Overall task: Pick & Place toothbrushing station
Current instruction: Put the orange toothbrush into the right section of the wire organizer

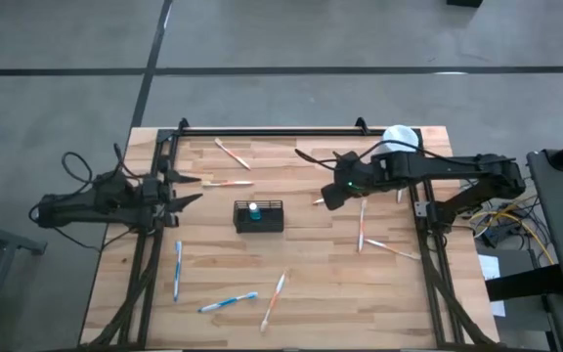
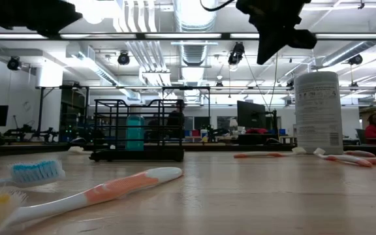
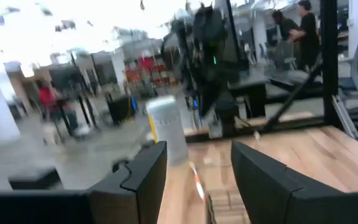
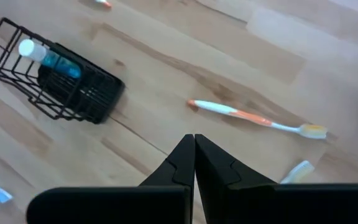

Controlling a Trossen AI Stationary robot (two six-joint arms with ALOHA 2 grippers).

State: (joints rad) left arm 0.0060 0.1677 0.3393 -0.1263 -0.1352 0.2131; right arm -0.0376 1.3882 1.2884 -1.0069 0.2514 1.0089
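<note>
The toothbrushing station, a low black wire basket (image 1: pixel 259 216) (image 4: pixel 55 74) (image 2: pixel 136 137), stands on its base near the table's middle, and a blue white-capped bottle (image 4: pixel 50 57) sits in it. My right gripper (image 1: pixel 328 198) (image 4: pixel 194 140) hovers shut above the bare wood to the basket's right, slanting down and touching nothing. An orange-and-white toothbrush (image 4: pixel 253 116) lies flat just beyond its tips. My left gripper (image 1: pixel 192 191) (image 3: pixel 197 155) stands open and level at the table's left edge, with nothing between its fingers.
Several toothbrushes lie scattered: near the front (image 1: pixel 228 302) (image 1: pixel 274 298) (image 1: pixel 176 269), at the far left (image 1: pixel 231 154) (image 1: pixel 225 183), and on the right (image 1: pixel 363 225) (image 1: pixel 394 251). A tall white-topped canister (image 1: pixel 400 138) (image 2: pixel 318 111) stands at the far right corner. Black frame rails (image 1: pixel 154 254) run along the table's sides.
</note>
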